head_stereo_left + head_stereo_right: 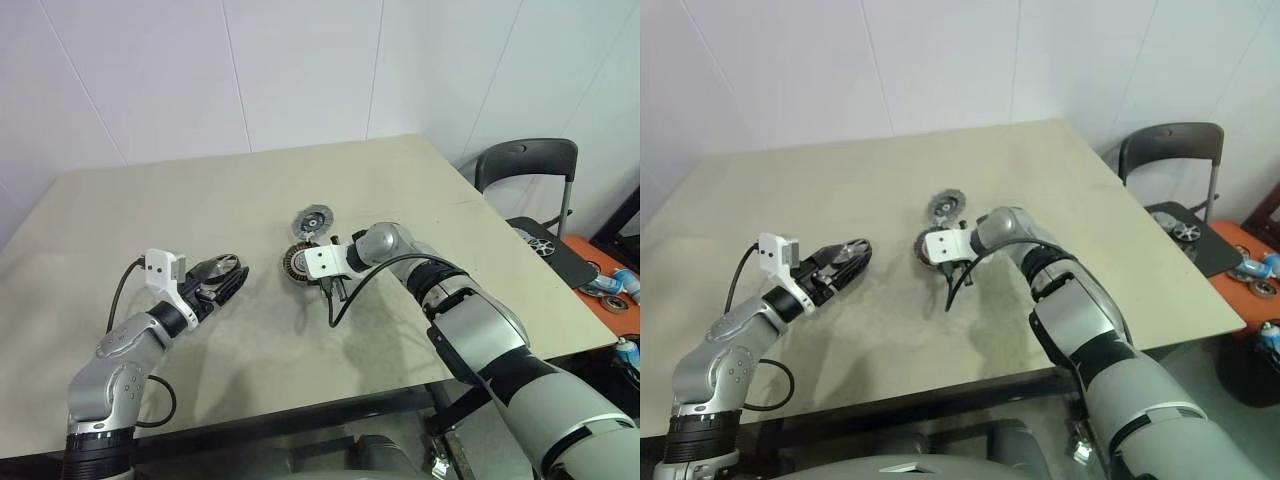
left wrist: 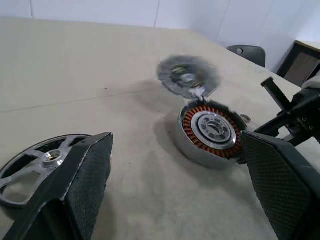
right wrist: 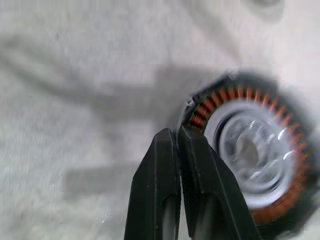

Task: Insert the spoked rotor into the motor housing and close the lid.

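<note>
The motor housing (image 2: 210,131), a grey cup ringed with copper windings, sits mid-table. Just beyond it is the notch-edged lid (image 2: 187,75), tilted up off the table. The spoked rotor (image 2: 35,165) rests beside my left gripper (image 2: 176,137), outside its near finger, not between the fingers. That gripper is open wide and empty, pointing toward the housing from a short distance. My right gripper (image 3: 177,132) is shut, its fingertips pressed together at the housing's (image 3: 250,150) rim; I cannot tell whether they pinch the rim wall.
A black chair (image 1: 528,160) stands past the table's (image 1: 150,210) right edge, with a round metal part (image 1: 540,243) on its seat. More parts lie on an orange surface (image 1: 610,290) at far right. A black cable (image 1: 340,300) hangs from my right wrist.
</note>
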